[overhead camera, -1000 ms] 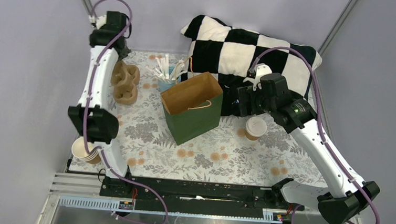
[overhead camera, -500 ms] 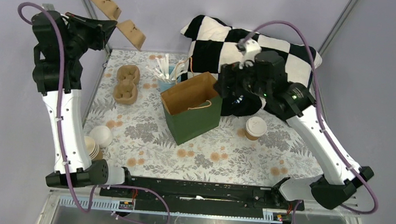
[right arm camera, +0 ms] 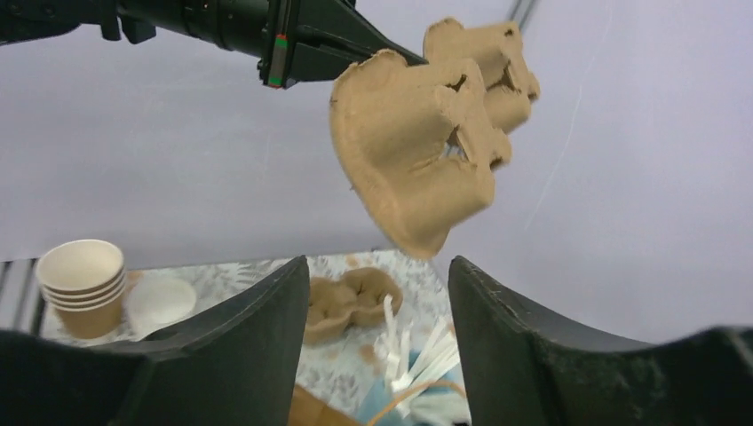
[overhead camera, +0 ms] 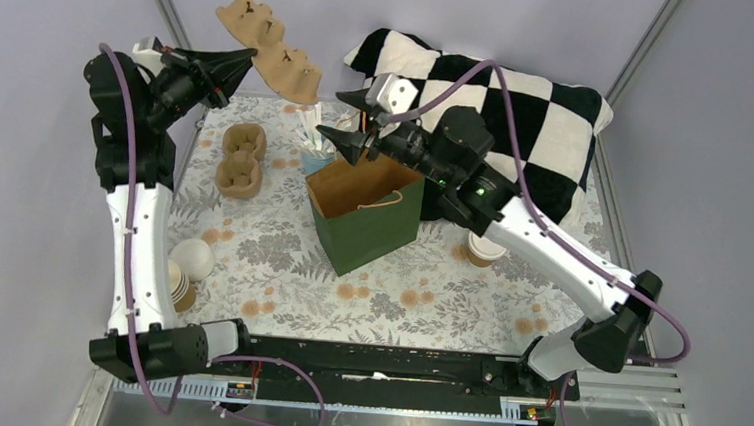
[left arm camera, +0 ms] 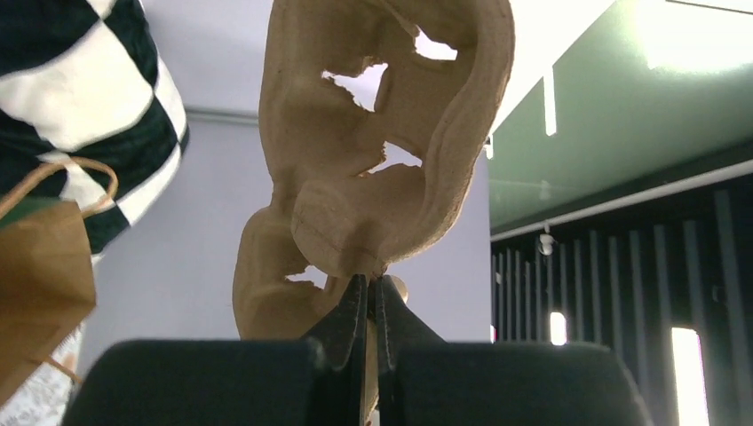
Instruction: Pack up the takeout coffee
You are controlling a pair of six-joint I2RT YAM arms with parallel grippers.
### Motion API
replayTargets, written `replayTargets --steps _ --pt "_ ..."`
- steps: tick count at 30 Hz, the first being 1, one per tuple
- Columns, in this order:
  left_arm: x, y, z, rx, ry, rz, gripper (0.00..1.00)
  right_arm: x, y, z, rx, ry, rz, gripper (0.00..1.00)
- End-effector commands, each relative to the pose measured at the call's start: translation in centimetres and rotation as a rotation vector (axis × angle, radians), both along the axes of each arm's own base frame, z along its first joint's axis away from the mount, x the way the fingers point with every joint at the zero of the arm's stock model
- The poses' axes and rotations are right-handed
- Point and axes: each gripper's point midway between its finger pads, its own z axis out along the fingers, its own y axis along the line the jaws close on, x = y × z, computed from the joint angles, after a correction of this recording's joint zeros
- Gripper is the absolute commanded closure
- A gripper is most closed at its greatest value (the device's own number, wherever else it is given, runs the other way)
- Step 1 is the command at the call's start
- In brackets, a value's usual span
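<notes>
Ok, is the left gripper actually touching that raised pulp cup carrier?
Touching. The left wrist view shows the left gripper with both fingers pinched shut on the lower edge of the cup carrier, with no gap between them.

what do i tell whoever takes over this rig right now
The left gripper is shut on a pulp cup carrier, held in the air over the far left of the table.
The right gripper is open and empty, above the far rim of the green bag.
The takeout coffee stands lidded and upright on the table, right of the bag, partly behind the right arm.
Done: carrier lifted, bag standing open.
Left: the coffee is not packed. It likely goes into the carrier, then into the bag.
</notes>
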Motion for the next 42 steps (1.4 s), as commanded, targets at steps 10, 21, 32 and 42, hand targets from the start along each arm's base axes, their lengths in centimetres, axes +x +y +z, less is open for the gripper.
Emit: replayTargets --steps 10,21,32,42 --pt "-4.8 -1.8 2.2 -0.115 -0.055 -0.119 1.0 0.4 2.5 4.0 0.011 -0.551 0.007 0.5" --pt "-3.5 -1.4 2.0 -0.128 -0.035 -0.118 1.0 -1.1 -0.4 3.4 0.021 -0.555 -0.087 0.3" --pt "-3.1 -1.5 0.4 -0.133 0.012 -0.126 1.0 -1.3 2.2 4.3 0.0 -0.622 -0.043 0.48" --pt "-3.2 -1.5 0.0 -0.146 0.02 -0.133 1.0 -1.4 4.3 3.3 -0.045 -0.655 -0.018 0.6"
